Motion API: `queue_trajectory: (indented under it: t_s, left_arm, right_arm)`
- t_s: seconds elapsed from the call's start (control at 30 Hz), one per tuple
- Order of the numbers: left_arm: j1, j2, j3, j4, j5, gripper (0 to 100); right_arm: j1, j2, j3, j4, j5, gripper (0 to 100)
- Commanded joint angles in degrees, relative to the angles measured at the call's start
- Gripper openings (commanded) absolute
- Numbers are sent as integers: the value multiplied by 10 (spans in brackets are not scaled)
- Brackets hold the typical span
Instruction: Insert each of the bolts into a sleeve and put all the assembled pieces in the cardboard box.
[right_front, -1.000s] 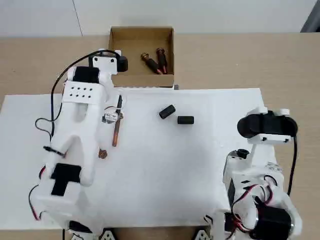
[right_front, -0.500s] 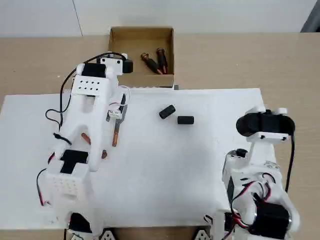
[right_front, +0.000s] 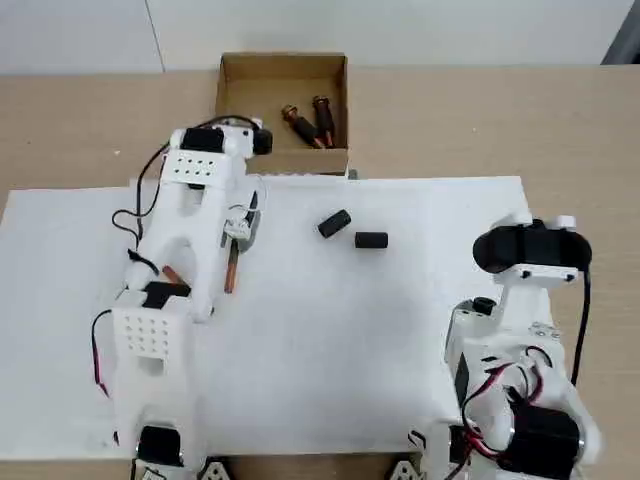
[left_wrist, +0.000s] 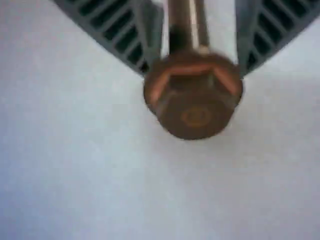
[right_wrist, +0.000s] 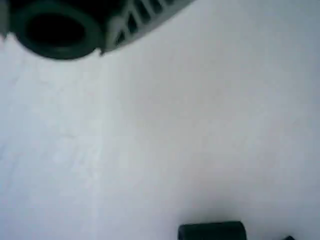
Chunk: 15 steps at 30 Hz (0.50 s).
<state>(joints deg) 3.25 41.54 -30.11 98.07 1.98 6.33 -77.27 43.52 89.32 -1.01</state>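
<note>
A copper bolt lies on the white sheet, and my left gripper is down over it. The left wrist view shows its hex head close up, with the shaft running between the two ribbed fingers; a gap shows on one side, so the gripper is open. A second bolt peeks out beside the left arm. Two black sleeves lie mid-sheet. My right gripper sits at the right edge, holding a black sleeve against its finger.
The cardboard box stands beyond the sheet's far edge and holds two assembled pieces. Bare wooden table surrounds the sheet. A loose sleeve shows far off in the right wrist view.
My left arm has swung toward the sheet's middle, bringing its gripper over the bolt. The bolt itself has not shifted, and the right arm has stayed put.
</note>
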Motion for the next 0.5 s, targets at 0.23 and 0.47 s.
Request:
queue_trajectory:
  t_s: [0.23, 0.47]
  left_arm:
    - [4, 16, -22, -25, -4, 61]
    - [4, 1, -36, 3, -1, 5]
  right_arm:
    - [4, -3, -3, -29, 1, 2]
    - [4, -3, -3, -35, 1, 2]
